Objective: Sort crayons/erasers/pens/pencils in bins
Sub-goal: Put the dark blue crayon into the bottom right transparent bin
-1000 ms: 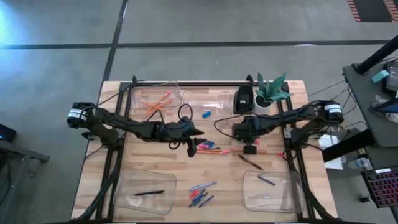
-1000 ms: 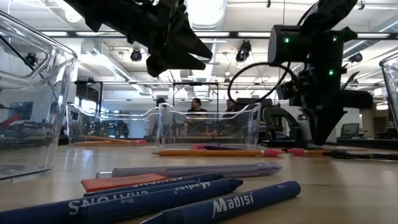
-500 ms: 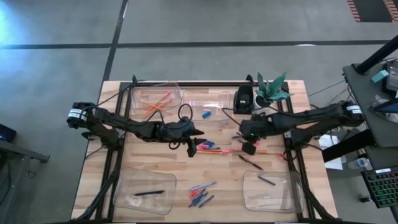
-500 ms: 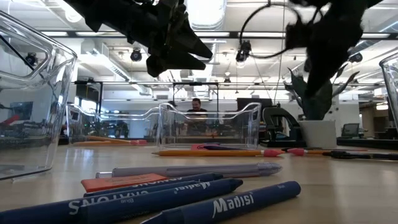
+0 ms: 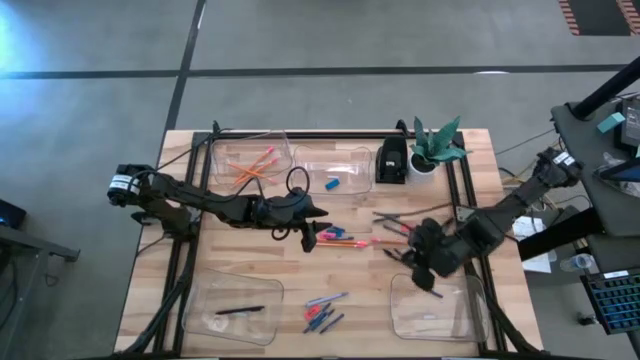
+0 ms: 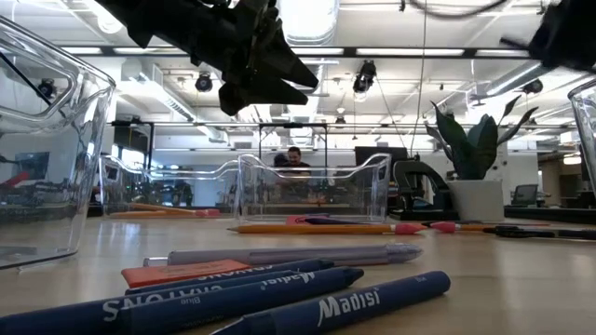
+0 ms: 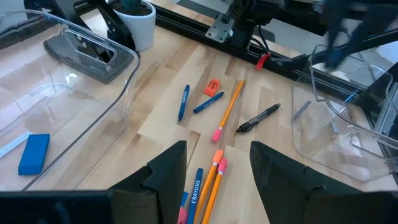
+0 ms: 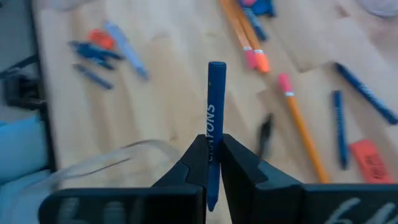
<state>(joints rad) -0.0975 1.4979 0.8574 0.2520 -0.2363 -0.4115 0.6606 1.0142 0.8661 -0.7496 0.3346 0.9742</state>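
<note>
Clamped tight in the right gripper [image 8: 212,152] is a blue crayon [image 8: 214,112], a short round stick with "CRAYONS" printed in pale letters down its side (the word runs along the stick), its flat end pointing away past the fingertips. Seen from above, that gripper [image 5: 428,268] hangs over the table's near right part, at the far left corner of the near right bin [image 5: 432,307], a clear tub with a blue crayon [image 5: 429,290] lying in it. On the wood between the arms lie orange pencils [image 5: 345,242] with pink ends, more blue crayons [image 7: 182,102], an orange-red eraser [image 7: 212,86] and a black pen [image 7: 258,117]. A second loose heap of blue crayons [image 6: 279,293] and a pale grey pen [image 6: 298,253] sits near the front edge, between the two near bins. The far left bin [image 5: 249,158] holds orange pencils, the bin beside it [image 5: 335,165] a blue eraser [image 5: 332,184], and the near left bin [image 5: 235,308] a black pen. The left gripper [image 7: 217,171] hovers over the middle of the table above the pencils, its fingers partly open with nothing between them.
</note>
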